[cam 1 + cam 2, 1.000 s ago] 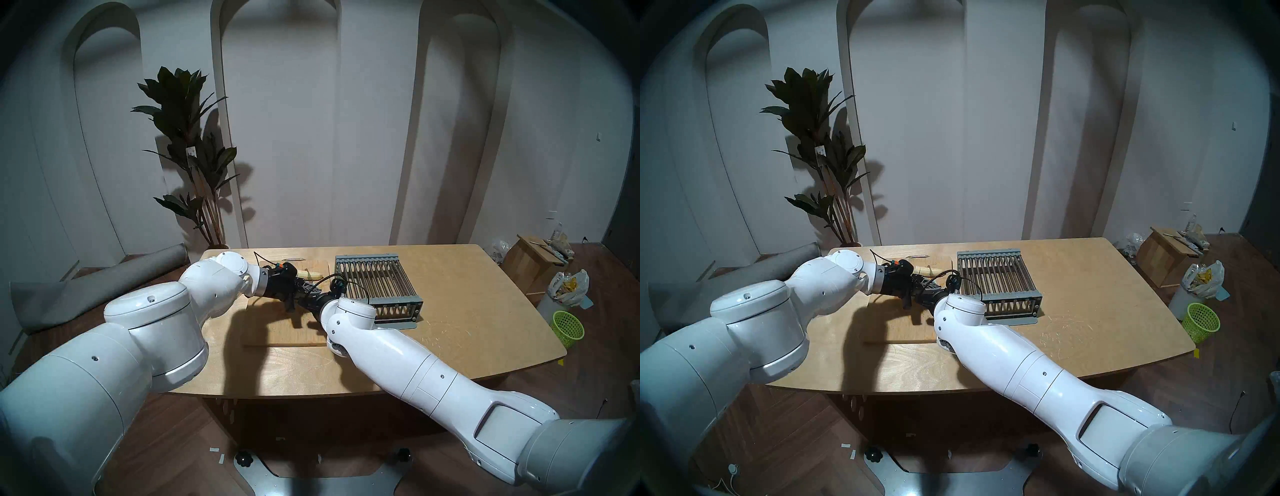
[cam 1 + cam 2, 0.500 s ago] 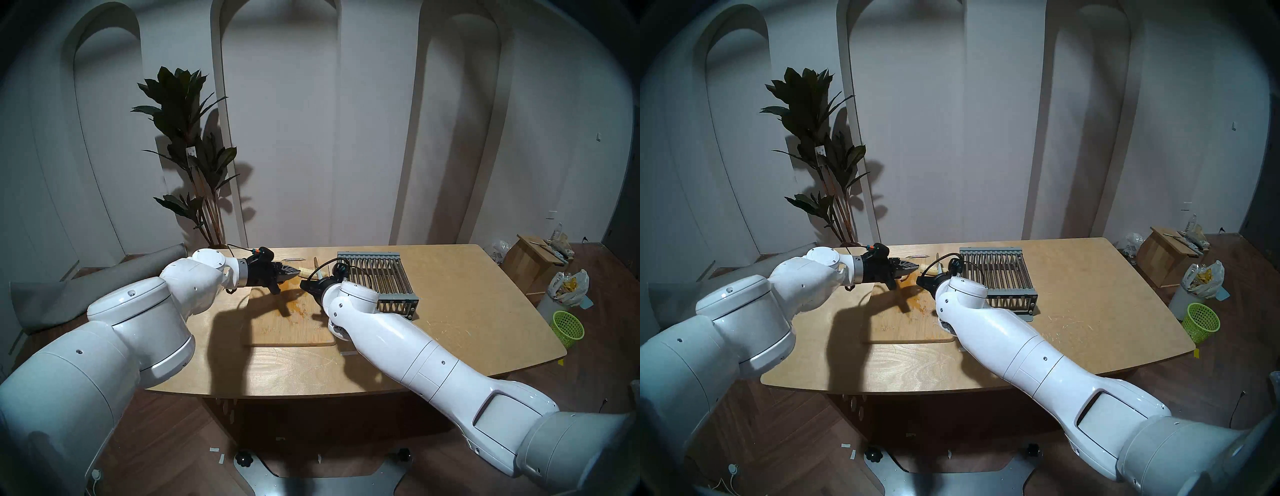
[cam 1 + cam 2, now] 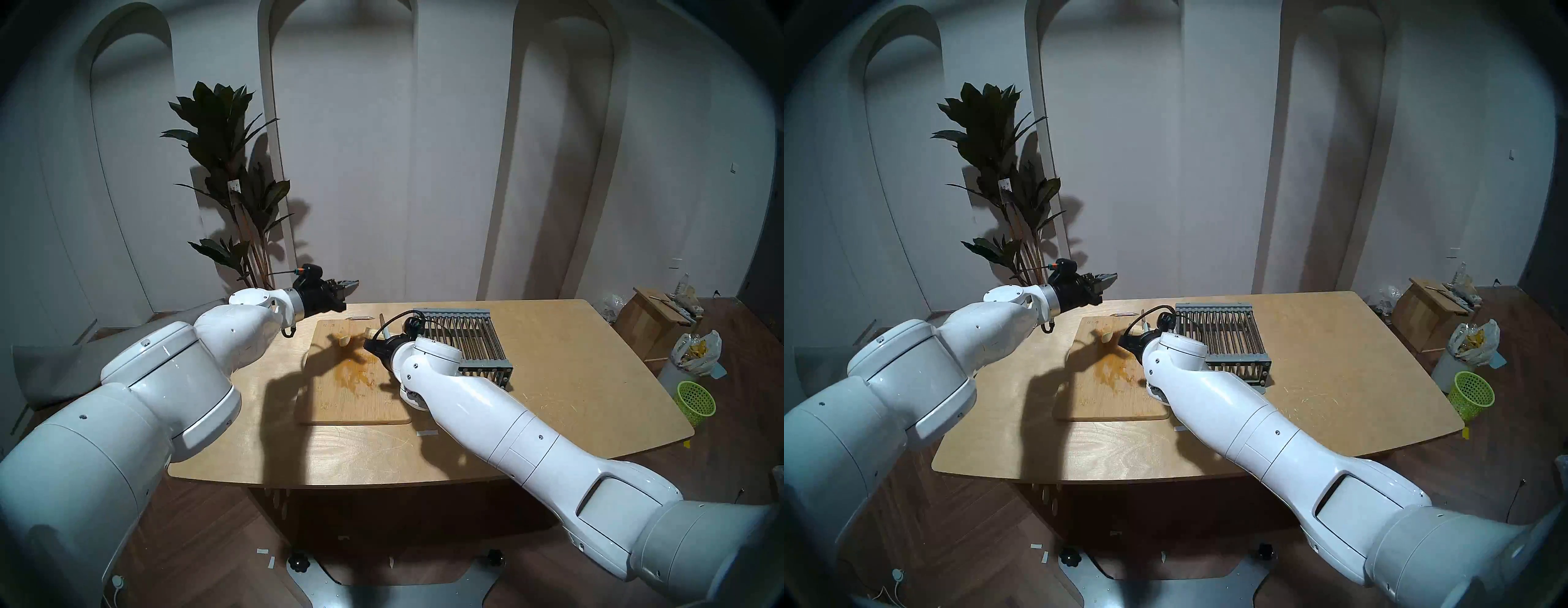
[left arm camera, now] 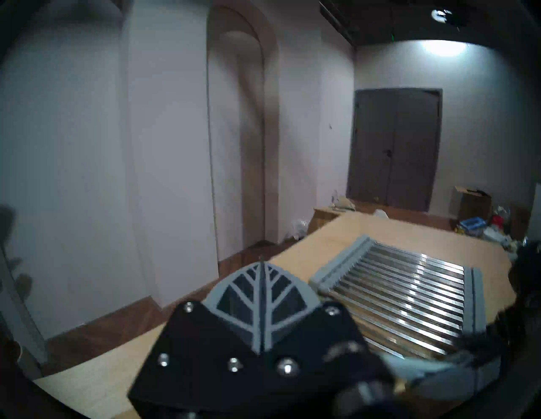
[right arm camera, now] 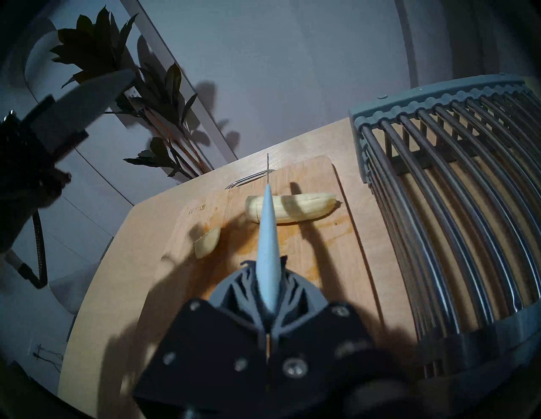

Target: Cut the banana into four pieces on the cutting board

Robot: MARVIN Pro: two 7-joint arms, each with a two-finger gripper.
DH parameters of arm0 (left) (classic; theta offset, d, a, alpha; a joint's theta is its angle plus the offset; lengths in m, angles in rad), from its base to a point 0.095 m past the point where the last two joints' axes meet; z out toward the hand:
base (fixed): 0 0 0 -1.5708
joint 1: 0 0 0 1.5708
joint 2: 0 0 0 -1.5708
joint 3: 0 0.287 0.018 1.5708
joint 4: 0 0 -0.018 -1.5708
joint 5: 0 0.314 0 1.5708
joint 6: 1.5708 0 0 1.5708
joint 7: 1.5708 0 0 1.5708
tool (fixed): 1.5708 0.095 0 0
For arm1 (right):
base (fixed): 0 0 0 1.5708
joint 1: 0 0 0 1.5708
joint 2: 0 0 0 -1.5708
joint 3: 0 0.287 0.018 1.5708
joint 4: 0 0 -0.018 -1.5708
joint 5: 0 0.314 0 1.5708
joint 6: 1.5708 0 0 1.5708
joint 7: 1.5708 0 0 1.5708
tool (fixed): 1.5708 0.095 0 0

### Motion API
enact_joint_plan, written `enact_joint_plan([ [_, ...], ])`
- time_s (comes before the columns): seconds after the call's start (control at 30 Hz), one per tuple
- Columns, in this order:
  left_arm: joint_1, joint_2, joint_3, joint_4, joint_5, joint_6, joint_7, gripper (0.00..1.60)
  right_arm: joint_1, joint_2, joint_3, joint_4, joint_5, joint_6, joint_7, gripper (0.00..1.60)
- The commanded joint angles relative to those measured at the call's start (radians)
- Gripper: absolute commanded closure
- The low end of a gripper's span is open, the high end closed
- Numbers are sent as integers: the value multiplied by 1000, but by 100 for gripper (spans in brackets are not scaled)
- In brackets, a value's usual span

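bench (image 3: 551,382) scene: left pincer (image 3: 350,283) lifted away upper left, shut and empty; right pincer (image 5: 268,281) stays clamped on knife (image 5: 267,234); banana (image 5: 292,209) unheld, one piece (image 5: 208,242) off.

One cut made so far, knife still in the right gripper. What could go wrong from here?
1. The banana lies unheld, since the left gripper is up and shut on nothing; it may roll under the knife.
2. The banana sits near the cutting board's edge by the rack; pieces could slide off.

Right tool (image 5: 268,295) clamped on knife (image 5: 267,234), blade above banana (image 5: 292,209), cut piece (image 5: 207,242) beside, cutting board (image 5: 336,263)
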Motion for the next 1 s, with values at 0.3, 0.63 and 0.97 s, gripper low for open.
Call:
enact_joint_plan([
  [0.3,-48,-39,18,-54,26,-42,17,160,37,-57,-10,-16,29,39,8,160],
  [0.63,-12,-40,128,-66,136,-96,-30,160,41,-55,-11,-13,42,55,3,160],
  [0.97,-2,-18,196,-62,213,-142,-69,160,51,-40,2,-5,46,67,-4,160],
])
